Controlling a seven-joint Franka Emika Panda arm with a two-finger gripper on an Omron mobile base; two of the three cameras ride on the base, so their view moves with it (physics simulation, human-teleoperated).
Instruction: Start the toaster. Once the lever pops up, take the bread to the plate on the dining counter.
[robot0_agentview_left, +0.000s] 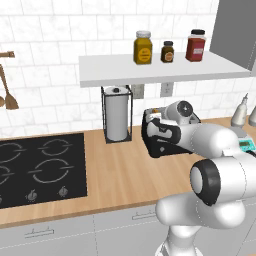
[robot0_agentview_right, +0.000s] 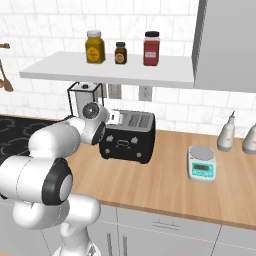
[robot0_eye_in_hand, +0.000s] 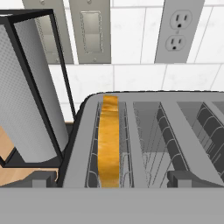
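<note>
At the bottom of the hand view the fingers (robot0_eye_in_hand: 112, 180) stand spread wide, holding nothing, just above the toaster (robot0_eye_in_hand: 148, 140). The bread (robot0_eye_in_hand: 109, 140) stands upright in its leftmost slot (golden edge up). Beyond, upper left, a paper-towel roll (robot0_eye_in_hand: 26, 92) on the surface (robot0_eye_in_hand: 8, 148).

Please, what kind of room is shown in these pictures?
It looks like a home kitchen: a wood worktop with a black hob, a toaster with bread in one slot, and spice jars on a shelf against white wall tiles.
</note>
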